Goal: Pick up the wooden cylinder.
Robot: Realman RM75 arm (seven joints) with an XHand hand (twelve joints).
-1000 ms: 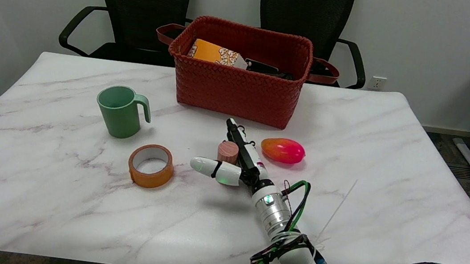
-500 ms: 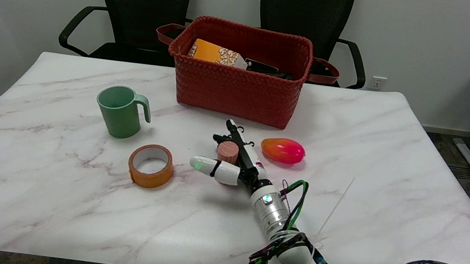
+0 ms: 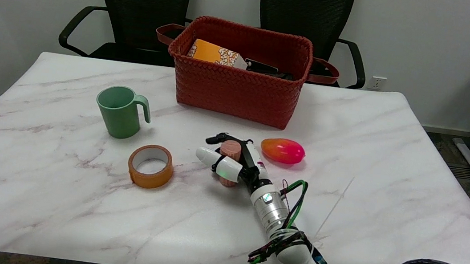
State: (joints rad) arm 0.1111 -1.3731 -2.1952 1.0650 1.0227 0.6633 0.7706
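The wooden cylinder [image 3: 231, 149] stands near the table's middle, just left of a red-orange mango [image 3: 283, 150]. My right hand [image 3: 233, 164] wraps around it. The white thumb lies across its near side, and dark fingers [image 3: 217, 139] curl around its far side. Only the cylinder's top end and a bit of its base below the thumb show. I cannot tell whether its base still touches the marble table [image 3: 74, 202].
A red woven basket [image 3: 235, 89] with a box in it stands behind the hand. A green mug [image 3: 118, 111] and an orange tape roll [image 3: 151, 165] lie to the left. A thin white strip [image 3: 335, 209] lies right of my arm. Two black chairs stand behind the table.
The fingers, straight beside the cylinder a second ago, have curled around its far side. The thumb still lies across its near side.
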